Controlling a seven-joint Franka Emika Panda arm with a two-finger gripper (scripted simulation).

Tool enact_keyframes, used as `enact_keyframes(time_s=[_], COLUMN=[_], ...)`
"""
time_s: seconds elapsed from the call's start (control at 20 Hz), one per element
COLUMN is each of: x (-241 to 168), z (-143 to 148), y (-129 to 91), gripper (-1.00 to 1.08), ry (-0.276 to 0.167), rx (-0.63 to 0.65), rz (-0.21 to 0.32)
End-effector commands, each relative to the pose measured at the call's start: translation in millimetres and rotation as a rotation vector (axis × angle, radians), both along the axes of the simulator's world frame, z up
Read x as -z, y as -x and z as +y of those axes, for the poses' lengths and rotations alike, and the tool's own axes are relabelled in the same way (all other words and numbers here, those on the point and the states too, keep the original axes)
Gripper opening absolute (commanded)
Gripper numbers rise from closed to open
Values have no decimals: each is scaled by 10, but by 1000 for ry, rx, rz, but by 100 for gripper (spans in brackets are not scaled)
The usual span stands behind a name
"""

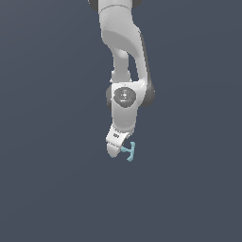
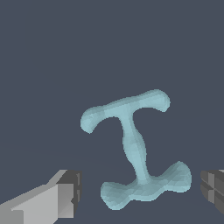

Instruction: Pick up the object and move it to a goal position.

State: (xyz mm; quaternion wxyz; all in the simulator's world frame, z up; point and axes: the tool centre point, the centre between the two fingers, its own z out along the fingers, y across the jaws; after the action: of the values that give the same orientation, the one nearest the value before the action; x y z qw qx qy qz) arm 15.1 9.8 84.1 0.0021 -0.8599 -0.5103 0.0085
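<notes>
The object [image 2: 133,144] is a small light-teal H-shaped piece with two curved end bars and a thin crossbar. In the wrist view it lies between my two fingers, with one end bar in the gap. The left finger [image 2: 65,197] and the right finger [image 2: 214,192] both stand apart from it. My gripper [image 2: 140,194] is open. In the exterior view the arm points down, and the object [image 1: 129,151] shows just to the exterior view's right of the gripper [image 1: 116,151]. I cannot tell whether the piece rests on the ground.
A plain dark grey-blue surface [image 1: 47,189] fills both views. No other objects or edges show.
</notes>
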Motion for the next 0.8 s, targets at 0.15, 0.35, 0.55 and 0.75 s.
enact_keyframes(time_s=[0.15,0.35,0.55,0.75], x=[84,127,155,169], z=[0,0,1,1], y=[-34,-51,-63,-68], gripper=[100,100,100,100], ry=[-3,-5,-7,-7], rx=[-138,-208,-255,-279], rz=[-7,-11,-14,-16])
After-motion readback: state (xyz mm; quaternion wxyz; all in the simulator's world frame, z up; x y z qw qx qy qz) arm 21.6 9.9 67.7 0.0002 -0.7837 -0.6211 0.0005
